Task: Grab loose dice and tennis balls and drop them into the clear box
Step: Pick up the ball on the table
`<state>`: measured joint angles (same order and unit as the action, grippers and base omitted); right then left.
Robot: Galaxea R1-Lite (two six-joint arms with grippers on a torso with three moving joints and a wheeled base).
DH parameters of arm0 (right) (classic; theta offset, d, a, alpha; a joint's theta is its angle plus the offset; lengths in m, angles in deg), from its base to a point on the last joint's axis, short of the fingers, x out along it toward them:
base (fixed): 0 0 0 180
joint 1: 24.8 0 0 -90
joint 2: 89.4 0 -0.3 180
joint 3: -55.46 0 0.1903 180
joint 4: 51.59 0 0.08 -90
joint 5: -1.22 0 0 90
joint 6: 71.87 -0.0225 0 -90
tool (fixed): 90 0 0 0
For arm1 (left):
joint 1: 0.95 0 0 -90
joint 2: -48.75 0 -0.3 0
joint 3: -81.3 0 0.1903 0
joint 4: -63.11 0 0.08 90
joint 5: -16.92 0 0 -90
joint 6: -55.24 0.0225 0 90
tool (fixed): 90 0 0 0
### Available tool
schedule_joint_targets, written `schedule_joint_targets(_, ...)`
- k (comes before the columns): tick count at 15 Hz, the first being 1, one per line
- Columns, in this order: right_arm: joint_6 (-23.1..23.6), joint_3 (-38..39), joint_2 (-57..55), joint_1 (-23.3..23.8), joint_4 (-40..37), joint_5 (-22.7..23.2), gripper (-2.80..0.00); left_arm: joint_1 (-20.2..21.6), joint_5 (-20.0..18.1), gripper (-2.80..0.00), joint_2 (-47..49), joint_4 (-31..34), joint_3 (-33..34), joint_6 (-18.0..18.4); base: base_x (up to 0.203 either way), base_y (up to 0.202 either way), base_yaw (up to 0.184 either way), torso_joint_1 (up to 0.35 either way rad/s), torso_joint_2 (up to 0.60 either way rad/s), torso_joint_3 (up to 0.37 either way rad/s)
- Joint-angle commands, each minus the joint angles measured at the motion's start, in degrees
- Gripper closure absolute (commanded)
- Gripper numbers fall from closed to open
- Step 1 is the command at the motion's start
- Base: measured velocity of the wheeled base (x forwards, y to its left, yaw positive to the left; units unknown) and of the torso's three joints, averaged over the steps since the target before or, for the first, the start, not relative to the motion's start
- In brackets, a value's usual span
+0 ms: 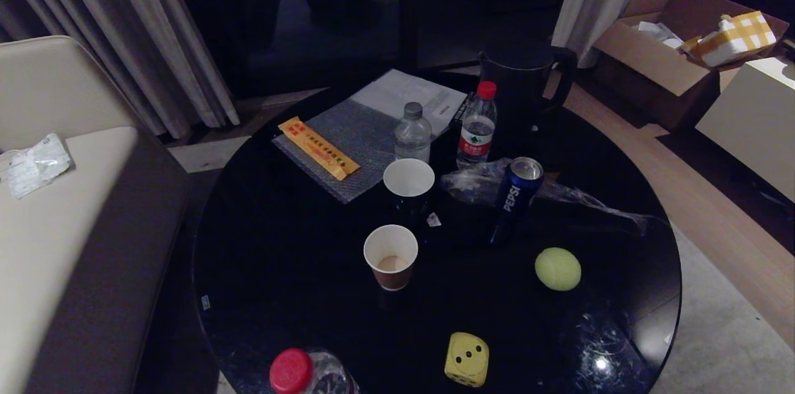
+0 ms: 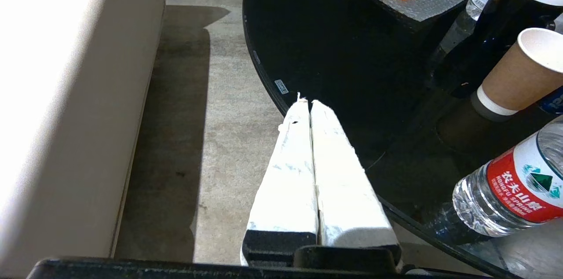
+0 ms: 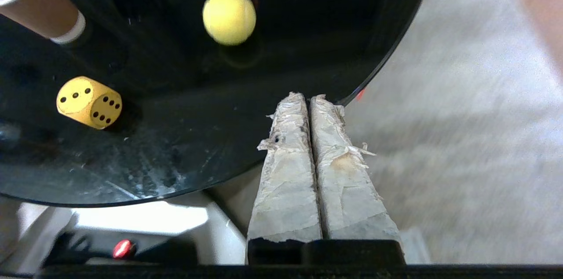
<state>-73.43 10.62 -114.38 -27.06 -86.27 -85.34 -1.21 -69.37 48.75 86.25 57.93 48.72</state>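
Dim room, round black tabletop (image 1: 279,294): nothing is boxed yet, no clear box in sight, and beyond my clenched, empty right claw (image 3: 310,97) sit one tennis ball (image 3: 229,16) and one yellow die (image 3: 89,102).

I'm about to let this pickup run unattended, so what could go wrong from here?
The tennis ball sits loose on the glossy black table near its edge; a nudge from the shut right gripper could roll it off. The yellow die also lies near the table's front edge. The open paper cup and Pepsi can stand close by and might be tipped. No clear box is in view, so the drop-off spot is unknown.
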Motion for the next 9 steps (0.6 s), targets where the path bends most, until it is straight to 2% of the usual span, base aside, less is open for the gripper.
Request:
schedule_joint_targets(1, -2.3, -1.7, -16.2, -1.6, 2.9, 0.1, 0.0, 0.0, 0.0, 0.0, 0.1, 0.0, 0.1, -0.1, 0.0, 0.0, 0.0, 0.0, 0.0, 0.0)
schedule_joint_targets(5, -8.0, -4.5, -36.6, -6.0, 13.3, 0.1, 0.0, 0.0, 0.0, 0.0, 0.1, 0.0, 0.1, -0.1, 0.0, 0.0, 0.0, 0.0, 0.0, 0.0)
schedule_joint_targets(9, -10.3, -6.8, -50.8, -10.8, 25.4, -0.1, 0.0, 0.0, 0.1, 0.0, 0.1, 0.0, 0.1, -0.1, 0.0, 0.0, 0.0, 0.0, 0.0, 0.0)
